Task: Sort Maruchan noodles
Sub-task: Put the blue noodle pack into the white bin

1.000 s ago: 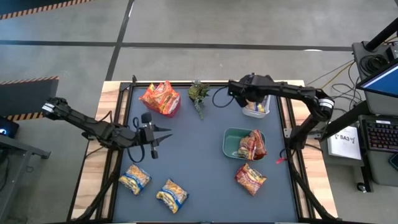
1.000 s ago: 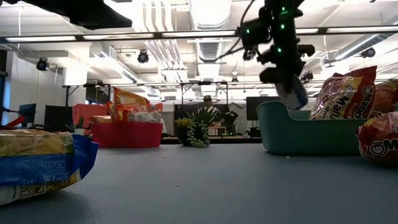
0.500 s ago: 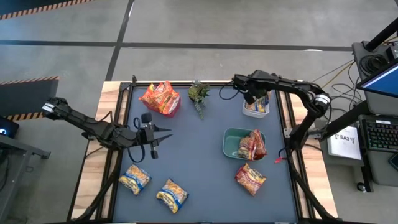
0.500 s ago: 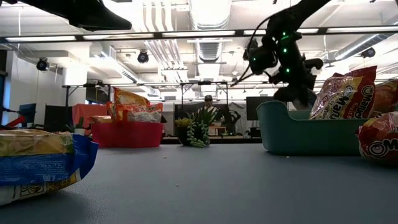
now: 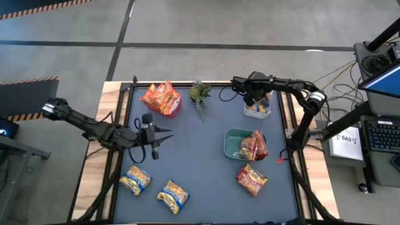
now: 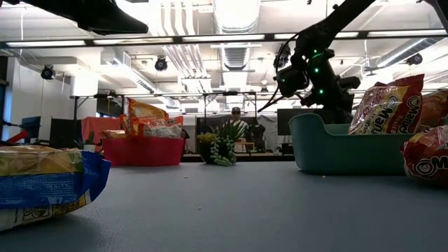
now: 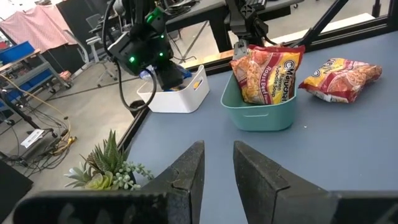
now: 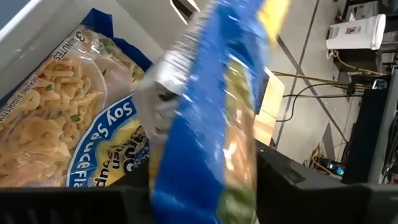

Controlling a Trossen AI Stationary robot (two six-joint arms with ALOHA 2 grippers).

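Note:
My right gripper (image 5: 258,100) is at the far right, low over the white bin (image 5: 257,111), shut on a yellow-and-blue noodle packet (image 8: 211,106). Another yellow-and-blue packet (image 8: 68,130) lies flat in that bin. My left gripper (image 5: 167,132) is open and empty above the table's left middle; it also shows in the left wrist view (image 7: 217,152). Two yellow-and-blue packets (image 5: 135,180) (image 5: 173,195) lie at the near left. Orange packets fill the red bin (image 5: 161,98). Red packets (image 5: 253,145) stand in the teal bin (image 5: 232,142). One red packet (image 5: 251,179) lies near it. My right gripper pinches the yellow-and-blue packet between its two fingers, by the part nearest the wrist (image 8: 202,186). The fingers come from above, into the white bin. The packet stands on edge over the packet lying in the bin; whether the two touch, I cannot tell.
A small green plant (image 5: 199,95) stands at the far middle between the red and white bins. The blue mat's middle (image 5: 194,156) is bare. In the low view the teal bin (image 6: 343,150) hides the lower part of my right gripper (image 6: 325,105).
My right gripper has gone down and a little toward the table's right edge with the yellow-and-blue packet, from above the teal bin's rim line to low over the white bin, turning as it went.

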